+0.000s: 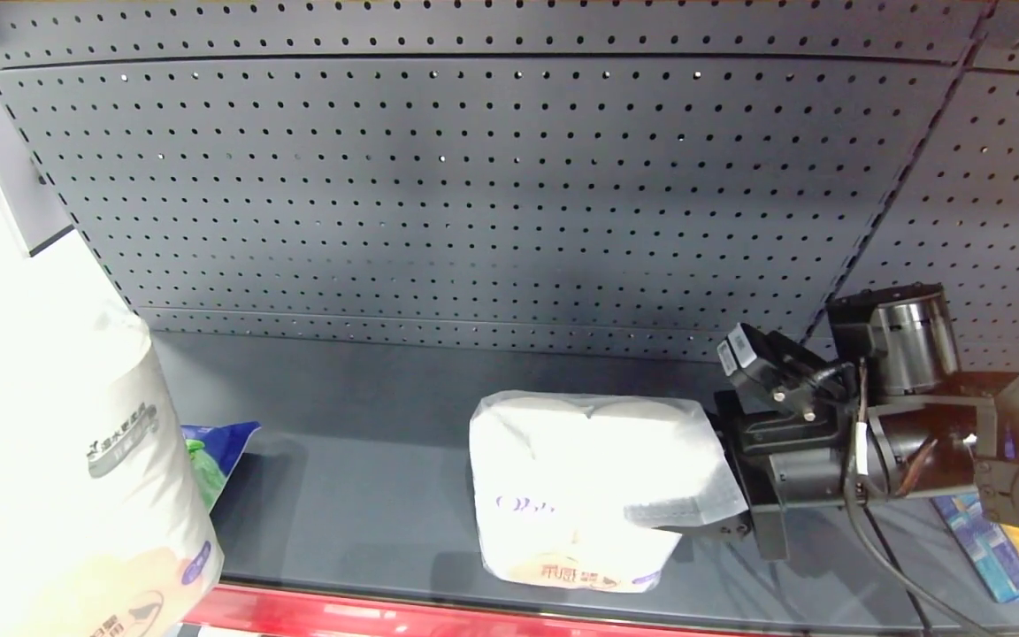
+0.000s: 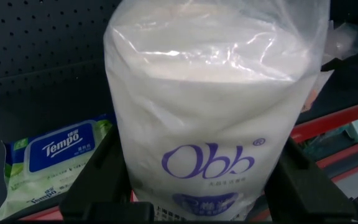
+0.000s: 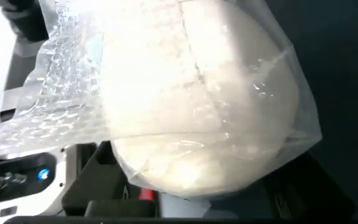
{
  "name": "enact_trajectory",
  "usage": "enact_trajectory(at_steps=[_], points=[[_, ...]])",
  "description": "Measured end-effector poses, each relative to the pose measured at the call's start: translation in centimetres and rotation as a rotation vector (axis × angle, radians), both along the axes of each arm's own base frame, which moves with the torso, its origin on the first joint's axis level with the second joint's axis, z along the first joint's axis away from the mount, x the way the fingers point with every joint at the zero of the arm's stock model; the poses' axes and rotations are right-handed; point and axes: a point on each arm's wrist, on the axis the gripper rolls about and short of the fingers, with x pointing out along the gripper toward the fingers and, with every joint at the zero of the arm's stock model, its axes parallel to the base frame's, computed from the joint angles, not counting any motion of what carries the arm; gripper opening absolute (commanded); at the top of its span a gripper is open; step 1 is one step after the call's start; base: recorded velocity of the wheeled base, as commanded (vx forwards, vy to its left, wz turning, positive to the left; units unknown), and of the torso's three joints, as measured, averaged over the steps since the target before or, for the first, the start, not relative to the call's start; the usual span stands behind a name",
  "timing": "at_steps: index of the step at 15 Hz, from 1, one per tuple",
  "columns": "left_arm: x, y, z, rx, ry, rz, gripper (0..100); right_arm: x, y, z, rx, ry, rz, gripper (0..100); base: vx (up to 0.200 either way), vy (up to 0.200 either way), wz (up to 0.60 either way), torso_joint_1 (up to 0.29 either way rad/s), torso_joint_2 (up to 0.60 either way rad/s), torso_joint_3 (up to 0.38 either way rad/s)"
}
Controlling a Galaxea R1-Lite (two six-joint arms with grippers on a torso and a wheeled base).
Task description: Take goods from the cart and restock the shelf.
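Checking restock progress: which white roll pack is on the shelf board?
The middle pack, gripped by the right end effector, seems to rest there; the left pack, in the left end effector, hangs over the red edge.

Grey pegboard back panel point(image 1: 474, 195) stands behind the shelf point(image 1: 359, 495). Red strip point(image 1: 386, 615) runs along the shelf's front edge. Green-and-blue wet wipes pack point(image 1: 222, 451) lies flat at the left, partly hidden. Blue-and-yellow box point(image 1: 1005, 548) lies flat at far right, cut off by the frame edge.
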Motion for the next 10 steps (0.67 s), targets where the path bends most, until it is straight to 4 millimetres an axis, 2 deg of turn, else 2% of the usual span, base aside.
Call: enact_trajectory(at_steps=[3,10], points=[[-0.1,0.0,-0.1,-0.001,-0.002,-0.002,0,-1.1,0.3,-0.1,-0.003,0.005,0.030,0,0.000,0.000,0.00,0.000,0.00,0.000],[-0.2,0.0,-0.1,-0.002,-0.006,-0.003,0,-1.7,0.5,0.0,-0.027,-0.019,0.015,0,0.000,0.000,0.00,0.000,0.00,0.000]])
